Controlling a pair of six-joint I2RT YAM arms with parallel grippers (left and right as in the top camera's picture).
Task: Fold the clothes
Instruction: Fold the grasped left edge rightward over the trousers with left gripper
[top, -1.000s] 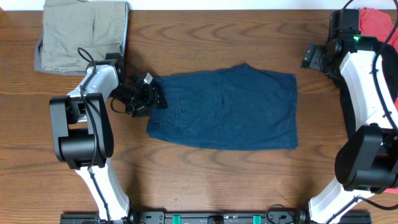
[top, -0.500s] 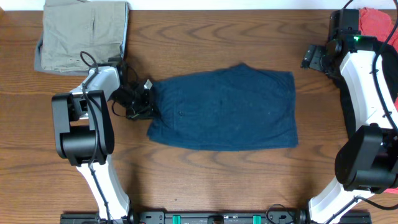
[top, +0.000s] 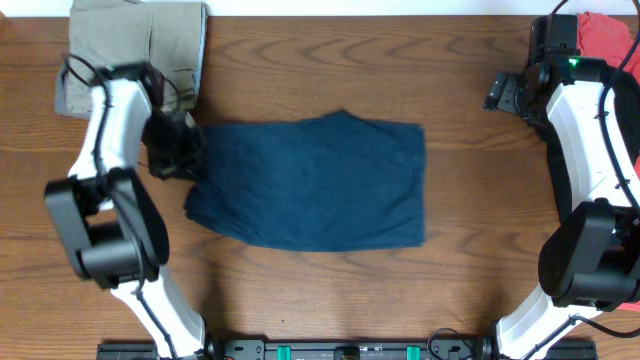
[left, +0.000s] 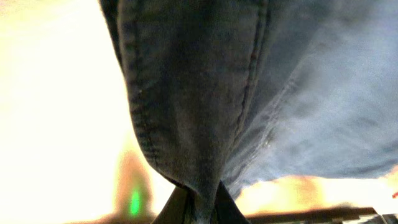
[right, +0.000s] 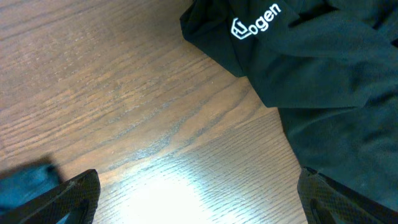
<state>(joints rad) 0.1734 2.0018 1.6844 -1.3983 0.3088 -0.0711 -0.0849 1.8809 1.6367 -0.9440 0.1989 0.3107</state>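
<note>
Dark wooden table (top: 330, 290) shows more bare grain at the right now: the dark blue denim shorts (top: 310, 185) have slid toward the left of the frame, dragged by the left gripper (top: 180, 160), which is pinched tight on their left edge. Their left edge is lifted, the rest lies near centre, ready for a fold, I'd judge. Their upper left corner sits near the folded grey-beige garment (top: 130, 50); open room remains below and right. The right gripper (right: 199, 186) hangs spread wide, empty.
</note>
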